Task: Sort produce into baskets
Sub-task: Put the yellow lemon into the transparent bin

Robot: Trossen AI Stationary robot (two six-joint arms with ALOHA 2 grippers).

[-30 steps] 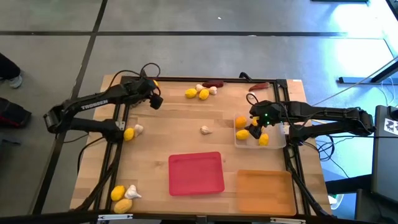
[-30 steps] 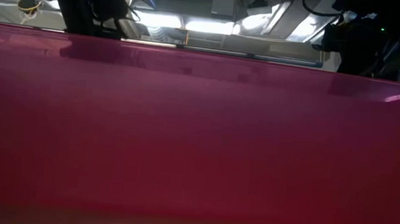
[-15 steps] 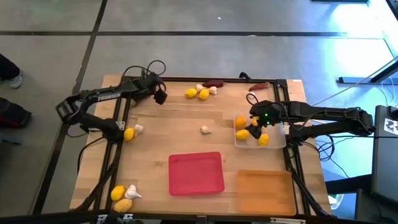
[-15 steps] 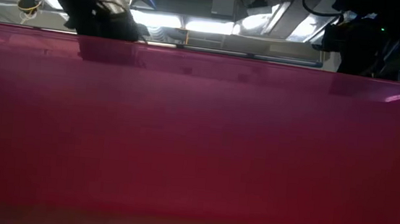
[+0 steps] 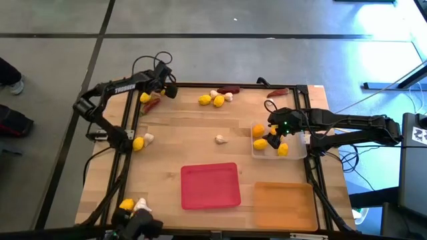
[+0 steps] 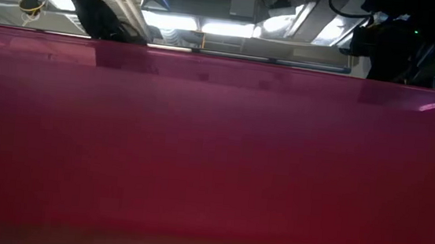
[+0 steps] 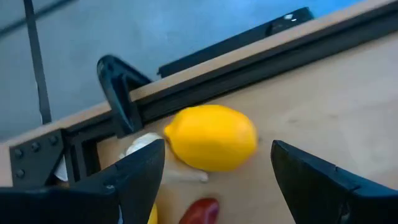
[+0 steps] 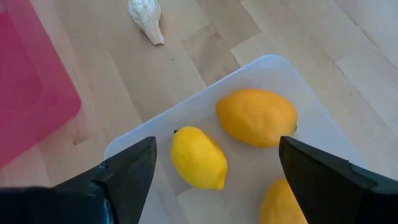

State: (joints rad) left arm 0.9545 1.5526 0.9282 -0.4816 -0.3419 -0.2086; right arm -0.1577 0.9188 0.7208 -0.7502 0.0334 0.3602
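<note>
My left gripper [image 5: 159, 92] is open and empty at the table's far left corner. In the left wrist view its fingers [image 7: 134, 180] stand either side of a yellow lemon [image 7: 211, 137], which lies on the table beside a garlic bulb [image 7: 140, 146] and a red chili [image 7: 199, 211]. My right gripper [image 5: 275, 133] is open and empty above the clear tray [image 5: 297, 155]. That tray holds four yellow and orange fruits, three of which show in the right wrist view [image 8: 199, 158], [image 8: 256, 116], [image 8: 283, 202]. The red tray [image 5: 210, 185] and the orange tray [image 5: 283, 203] lie near the front edge.
Lemons and garlic [image 5: 212, 100] lie at the far middle, with chilies [image 5: 228, 89], [image 5: 278, 93] by the far frame. A garlic bulb [image 5: 219, 139] lies mid-table. A lemon [image 5: 138, 142] lies at the left edge, and a lemon with garlic [image 5: 127, 205] near left. The red tray's wall [image 6: 215, 145] fills the low view.
My left gripper has gone toward the table's far edge into the far left corner, and its arm has swung back with it. A lemon and a chili there now show beside it. My right gripper has kept still.
</note>
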